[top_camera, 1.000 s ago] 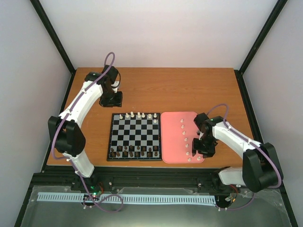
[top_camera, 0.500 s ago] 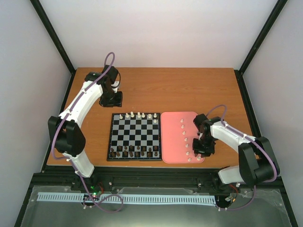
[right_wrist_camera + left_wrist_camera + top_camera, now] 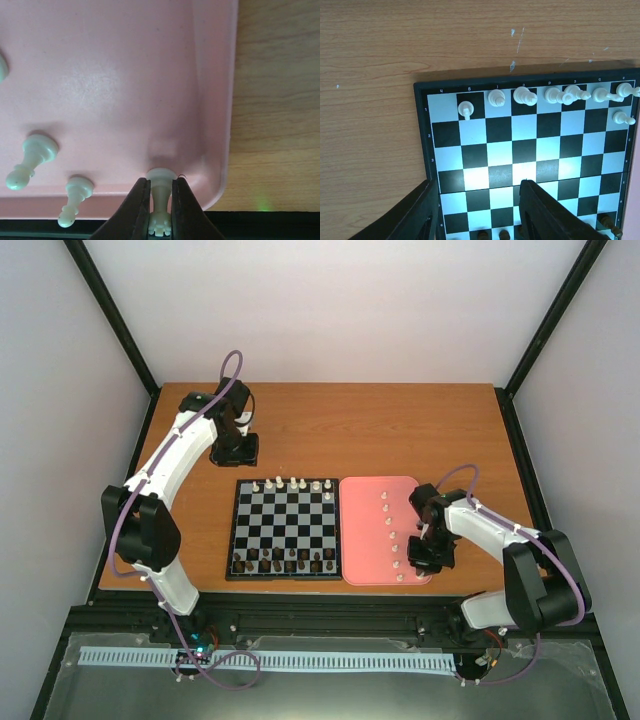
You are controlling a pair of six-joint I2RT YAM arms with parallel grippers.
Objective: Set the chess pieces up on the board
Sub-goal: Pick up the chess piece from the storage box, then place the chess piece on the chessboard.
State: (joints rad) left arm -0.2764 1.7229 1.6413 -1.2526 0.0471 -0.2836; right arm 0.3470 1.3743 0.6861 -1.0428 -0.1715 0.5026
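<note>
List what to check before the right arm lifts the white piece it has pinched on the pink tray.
1. Right gripper shut on the white piece, both fingers against its stem: ok.
2. Neighbouring white pieces on the pink tray stand apart from the fingers: ok.
3. Piece lifted clear of the tray floor: cannot tell.
4. Free squares on the board beside the white row: ok.
5. Left gripper open, empty, beyond the board's far edge: ok.

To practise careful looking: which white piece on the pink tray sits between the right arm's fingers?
The notch-topped piece in the tray's corner; its two neighbours stand free.
</note>
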